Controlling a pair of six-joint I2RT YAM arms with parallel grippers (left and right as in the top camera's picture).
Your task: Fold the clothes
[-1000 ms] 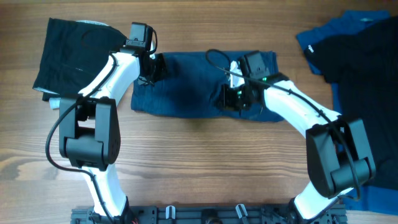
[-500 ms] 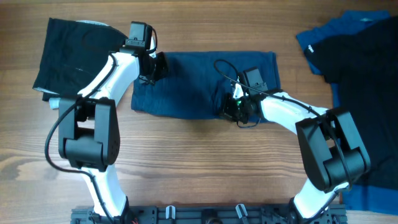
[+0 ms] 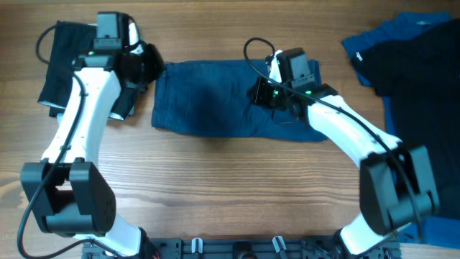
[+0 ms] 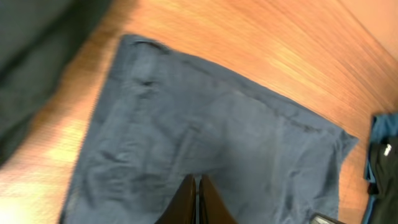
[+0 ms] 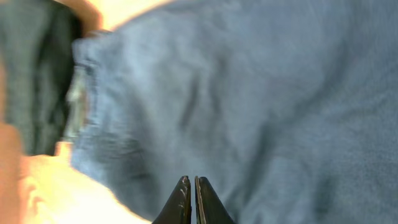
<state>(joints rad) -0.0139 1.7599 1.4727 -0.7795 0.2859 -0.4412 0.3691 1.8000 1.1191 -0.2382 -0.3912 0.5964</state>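
Observation:
A folded navy garment (image 3: 215,101) lies flat mid-table; it also fills the left wrist view (image 4: 217,137) and the right wrist view (image 5: 249,93). A folded black garment (image 3: 65,57) lies at the far left. Brighter blue (image 3: 374,43) and black (image 3: 424,86) clothes are heaped at the right. My left gripper (image 3: 151,65) hangs shut and empty just off the navy garment's upper left corner; its fingers (image 4: 197,190) are pressed together. My right gripper (image 3: 259,93) is shut and empty over the navy garment's right part, fingers (image 5: 191,190) together.
The wooden table (image 3: 230,187) shows bare boards in front of the navy garment. The black garment edges into the left wrist view (image 4: 31,56) and the right wrist view (image 5: 31,68). A bit of blue cloth (image 4: 382,149) shows at the right.
My left arm has swung left and back, off the navy garment's left edge. My right gripper has lifted from the garment's front edge toward its upper middle. The garment lies flat.

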